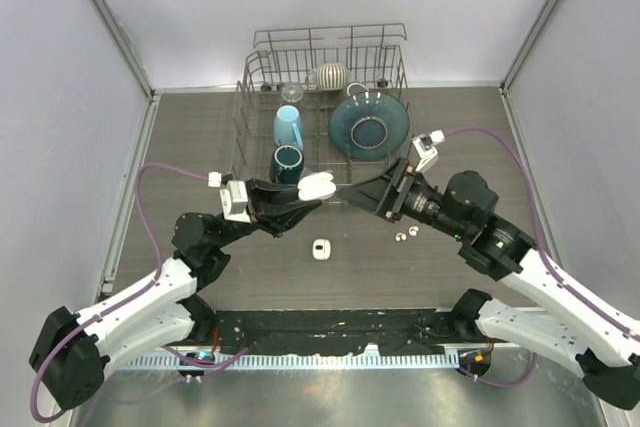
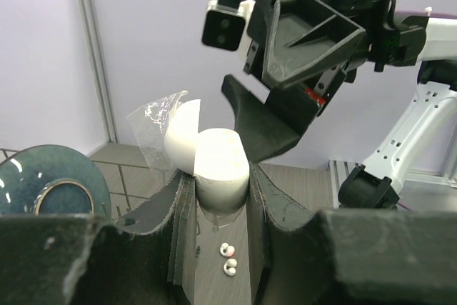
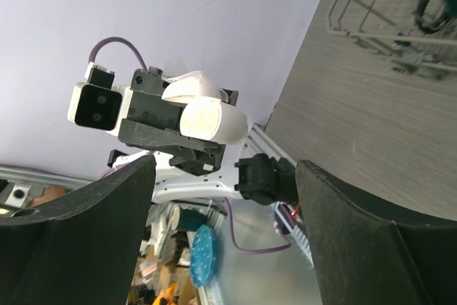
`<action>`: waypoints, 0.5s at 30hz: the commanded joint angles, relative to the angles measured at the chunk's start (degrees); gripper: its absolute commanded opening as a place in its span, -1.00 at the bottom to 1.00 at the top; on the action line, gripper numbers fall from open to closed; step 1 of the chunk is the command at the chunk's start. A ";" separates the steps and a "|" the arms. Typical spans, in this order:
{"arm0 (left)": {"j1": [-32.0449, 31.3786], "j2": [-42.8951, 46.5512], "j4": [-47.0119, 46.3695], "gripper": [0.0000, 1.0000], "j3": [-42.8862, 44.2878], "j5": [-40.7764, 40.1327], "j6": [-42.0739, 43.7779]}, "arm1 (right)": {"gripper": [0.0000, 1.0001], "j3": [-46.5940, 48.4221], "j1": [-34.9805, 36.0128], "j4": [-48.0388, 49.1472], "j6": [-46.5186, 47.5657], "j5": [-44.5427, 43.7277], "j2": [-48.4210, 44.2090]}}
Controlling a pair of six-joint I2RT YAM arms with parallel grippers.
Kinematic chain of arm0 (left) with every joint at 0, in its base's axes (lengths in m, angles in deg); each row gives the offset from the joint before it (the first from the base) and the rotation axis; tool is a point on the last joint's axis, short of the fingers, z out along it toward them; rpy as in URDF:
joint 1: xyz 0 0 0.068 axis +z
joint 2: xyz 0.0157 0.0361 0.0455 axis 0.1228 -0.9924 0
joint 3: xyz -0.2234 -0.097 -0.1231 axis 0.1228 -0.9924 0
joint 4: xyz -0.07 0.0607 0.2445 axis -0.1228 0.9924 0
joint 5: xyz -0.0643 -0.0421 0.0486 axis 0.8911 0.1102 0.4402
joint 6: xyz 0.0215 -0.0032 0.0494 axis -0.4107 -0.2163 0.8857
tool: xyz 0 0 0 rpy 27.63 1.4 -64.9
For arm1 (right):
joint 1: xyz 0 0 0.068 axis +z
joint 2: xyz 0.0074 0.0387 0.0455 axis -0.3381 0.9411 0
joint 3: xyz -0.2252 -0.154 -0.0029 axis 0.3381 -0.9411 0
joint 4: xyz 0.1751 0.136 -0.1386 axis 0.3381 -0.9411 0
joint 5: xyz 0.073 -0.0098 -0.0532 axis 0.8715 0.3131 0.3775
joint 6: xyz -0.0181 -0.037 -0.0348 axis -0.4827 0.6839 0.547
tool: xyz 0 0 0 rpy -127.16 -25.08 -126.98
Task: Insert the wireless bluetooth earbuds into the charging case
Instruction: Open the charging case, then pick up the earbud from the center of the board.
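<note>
my left pincer (image 1: 305, 197) is clamped on the white charging case (image 1: 316, 186), lifted off the table (image 1: 250, 267) with its lid swung open. my right pincer (image 1: 348, 193) faces it, fingers spread wide with nothing between them, tips just beside the case. two earbuds (image 1: 406, 236) lie on the table under the right pincer's wrist, behind its fingertips. a second case (image 1: 321, 249) sits below both pincers.
</note>
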State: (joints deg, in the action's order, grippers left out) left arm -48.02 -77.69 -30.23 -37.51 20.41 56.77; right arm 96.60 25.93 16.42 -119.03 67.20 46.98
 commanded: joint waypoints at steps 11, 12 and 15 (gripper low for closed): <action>-0.16 10.36 4.99 -1.00 -1.70 -3.32 3.91 | 0.31 3.86 0.01 -51.84 -2.43 -42.32 -11.98; -0.16 10.71 5.25 -1.00 -1.79 -3.41 3.92 | 0.28 2.02 0.01 -52.37 -3.14 -42.76 -11.98; -0.16 10.89 5.25 -1.00 -1.79 -3.24 3.74 | 0.11 -0.97 0.01 -52.46 -5.61 -42.77 -10.32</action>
State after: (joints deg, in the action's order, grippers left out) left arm -48.02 -67.42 -25.11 -39.15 18.40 59.03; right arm 98.76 25.89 -29.52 -119.60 31.20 35.04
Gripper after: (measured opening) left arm 0.297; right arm 0.592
